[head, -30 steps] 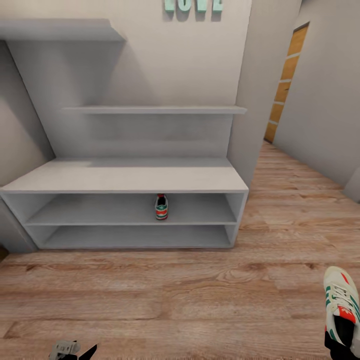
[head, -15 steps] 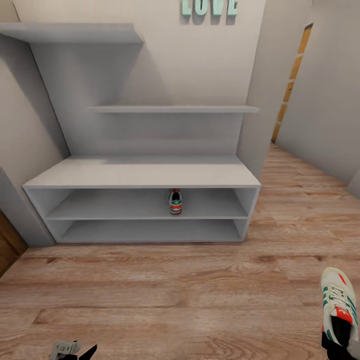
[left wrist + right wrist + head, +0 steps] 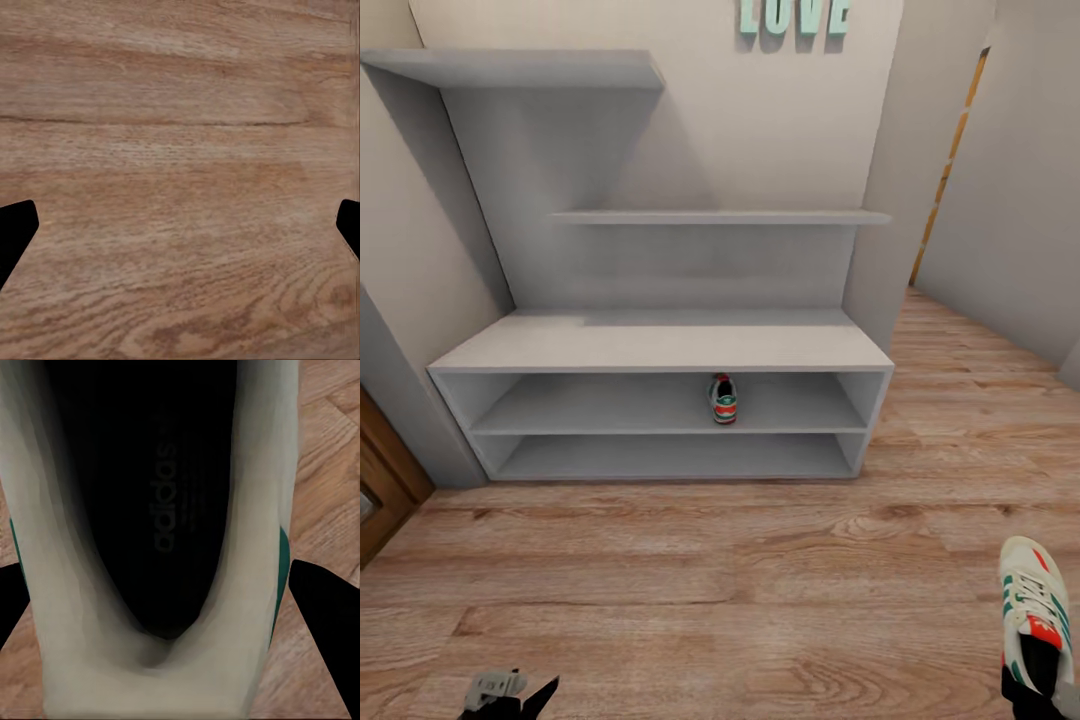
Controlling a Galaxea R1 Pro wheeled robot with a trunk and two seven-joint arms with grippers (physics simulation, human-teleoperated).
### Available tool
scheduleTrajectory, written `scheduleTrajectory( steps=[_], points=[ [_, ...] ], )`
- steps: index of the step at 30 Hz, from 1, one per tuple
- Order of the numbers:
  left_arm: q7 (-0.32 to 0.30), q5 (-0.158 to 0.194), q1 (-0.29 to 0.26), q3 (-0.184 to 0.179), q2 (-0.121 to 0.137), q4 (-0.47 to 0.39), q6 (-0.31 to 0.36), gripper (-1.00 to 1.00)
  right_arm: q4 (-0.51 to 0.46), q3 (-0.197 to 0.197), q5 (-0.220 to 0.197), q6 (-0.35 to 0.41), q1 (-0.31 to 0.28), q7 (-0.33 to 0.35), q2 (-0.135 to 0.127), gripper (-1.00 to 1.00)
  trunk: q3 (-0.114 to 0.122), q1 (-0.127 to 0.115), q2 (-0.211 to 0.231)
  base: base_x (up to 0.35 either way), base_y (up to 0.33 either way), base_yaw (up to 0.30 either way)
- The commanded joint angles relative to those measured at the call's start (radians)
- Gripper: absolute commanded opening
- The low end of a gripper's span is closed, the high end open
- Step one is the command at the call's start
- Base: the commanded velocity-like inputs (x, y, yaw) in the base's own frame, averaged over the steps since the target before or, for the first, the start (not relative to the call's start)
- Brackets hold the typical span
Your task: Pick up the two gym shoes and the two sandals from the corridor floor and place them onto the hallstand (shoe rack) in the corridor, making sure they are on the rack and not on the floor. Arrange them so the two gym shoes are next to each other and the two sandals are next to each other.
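The light-grey hallstand (image 3: 660,345) stands against the wall ahead. One gym shoe (image 3: 724,398), cream with green and red-orange, sits heel-out on its upper shelf, right of the middle. The other gym shoe (image 3: 1033,605) hangs over the corridor floor (image 3: 720,590) at the lower right, with my right gripper (image 3: 1032,690) shut on its heel end. In the right wrist view the shoe's dark inside (image 3: 150,495) lies between the black fingers (image 3: 326,607). My left gripper (image 3: 510,693) is low at the left, open over bare planks (image 3: 180,150). The sandals are out of view.
Staggered wall shelves (image 3: 720,216) rise above the bench top, with mint letters (image 3: 793,15) on the wall. A brown door edge (image 3: 380,500) shows at the far left. A passage (image 3: 980,360) runs back on the right of the stand.
The whole view has shifted, so the hallstand now sits further right in frame and a brown door edge shows at the left. The shoe stays in my right gripper.
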Motion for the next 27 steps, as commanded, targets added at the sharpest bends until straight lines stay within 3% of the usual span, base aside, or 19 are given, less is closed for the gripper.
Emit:
scheduleTrajectory(
  steps=[1,5,7,10,11,12,13,15,16,18,20,21,27],
  points=[
    [-0.008,0.004,-0.002,0.001,0.0,0.0,0.001,1.0,0.008,-0.001,-0.001,-0.003,-0.001,0.002,0.0,-1.0,-0.001,0.0,0.0,0.0,0.0,0.0],
    [-0.077,0.007,-0.021,-0.003,-0.001,-0.036,0.008,1.0,0.05,0.04,0.003,-0.003,-0.001,0.003,0.017,-1.0,-0.001,0.0,0.0,0.0,0.0,0.0],
    [-0.144,0.007,-0.029,-0.001,-0.003,-0.056,0.012,1.0,0.046,0.084,0.004,-0.003,-0.001,0.004,0.026,-1.0,-0.001,0.0,0.0,0.0,0.0,0.0],
    [-0.234,0.006,-0.033,0.004,-0.004,-0.067,0.008,1.0,0.025,0.169,0.004,0.0,-0.002,0.004,0.035,-1.0,-0.001,0.0,0.0,0.0,0.0,0.0],
    [-0.268,0.006,-0.033,0.006,-0.005,-0.067,0.005,1.0,0.012,0.223,0.004,0.002,-0.002,0.004,0.041,-1.0,-0.001,0.0,0.0,0.0,0.0,0.0],
    [-0.282,0.007,-0.033,0.006,-0.005,-0.067,0.004,1.0,0.006,0.251,0.004,0.004,-0.003,0.003,0.045,-1.0,-0.001,0.0,0.0,0.0,0.0,0.0],
    [-0.303,0.007,-0.033,0.005,-0.005,-0.068,0.002,1.0,-0.007,0.309,0.004,0.011,-0.008,0.002,0.055,-1.0,-0.001,0.0,0.0,0.0,0.0,0.0],
    [-0.316,0.007,-0.033,0.003,-0.005,-0.069,0.001,1.0,-0.019,0.363,0.004,0.026,-0.017,-0.001,0.067,-1.0,-0.001,0.0,0.0,0.0,0.0,0.0],
    [-0.327,0.008,-0.033,0.0,-0.005,-0.073,0.0,1.0,-0.031,0.409,0.004,0.055,-0.033,-0.003,0.082,-1.0,-0.001,0.0,0.0,0.0,0.0,0.0],
    [-0.353,0.008,-0.033,0.002,-0.003,-0.077,0.0,1.0,-0.048,0.455,0.004,0.128,-0.067,-0.006,0.112,-1.0,-0.001,0.0,0.0,0.0,0.0,0.0],
    [-0.382,0.008,-0.033,0.004,-0.002,-0.079,0.001,1.0,-0.054,0.474,0.004,0.192,-0.095,-0.006,0.133,-1.0,-0.001,0.0,0.0,0.0,0.0,0.0],
    [-0.416,0.008,-0.033,0.005,-0.001,-0.08,0.003,1.0,-0.059,0.486,0.004,0.26,-0.127,-0.007,0.156,-1.0,-0.001,0.0,0.0,0.0,0.0,0.0],
    [-0.522,0.013,-0.036,0.012,0.006,-0.082,0.007,1.0,-0.062,0.504,0.009,0.474,-0.261,-0.012,0.247,-1.0,-0.001,0.0,0.0,0.0,0.0,0.0]
  ],
)
